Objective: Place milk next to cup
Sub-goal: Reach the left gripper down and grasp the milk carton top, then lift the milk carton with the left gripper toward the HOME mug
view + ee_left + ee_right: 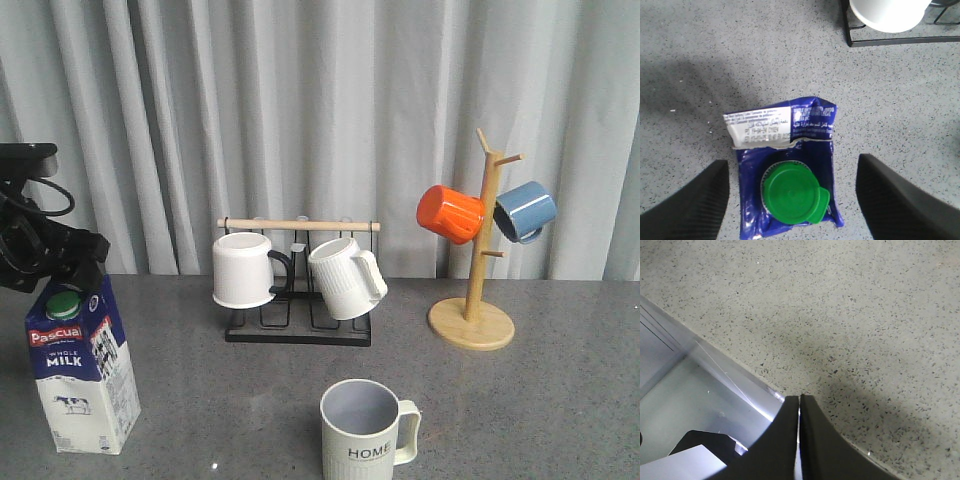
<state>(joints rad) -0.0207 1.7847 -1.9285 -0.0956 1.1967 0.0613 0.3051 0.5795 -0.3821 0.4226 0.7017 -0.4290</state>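
Milk (80, 372): one gable-top carton, standing upright at the near left of the grey table (520, 400), long axis vertical, label side toward the camera, green cap (793, 193) screwed on and facing up-front, contents not visible; cup (367, 433): one cream mug marked HOME, upright at near centre, mouth up, grey-blue interior showing nothing inside, handle to the right, well apart from the carton; black wire rack (298, 325) with wooden top bar, one, at far centre, bearing two white mugs: a plain white mug (244, 270) with black handle and a ribbed white mug (346, 278), tilted; wooden mug tree (475, 300), one, at far right, carrying an orange mug (450, 213) and a blue mug (525, 211), both hung on their sides; mugs in all, five; left gripper (790, 200): poised above the carton top, fingers spread wide to either side of it, touching nothing; right gripper (799, 440): fingers pressed together, grasping nothing, over bare table beside a clear panel edge.
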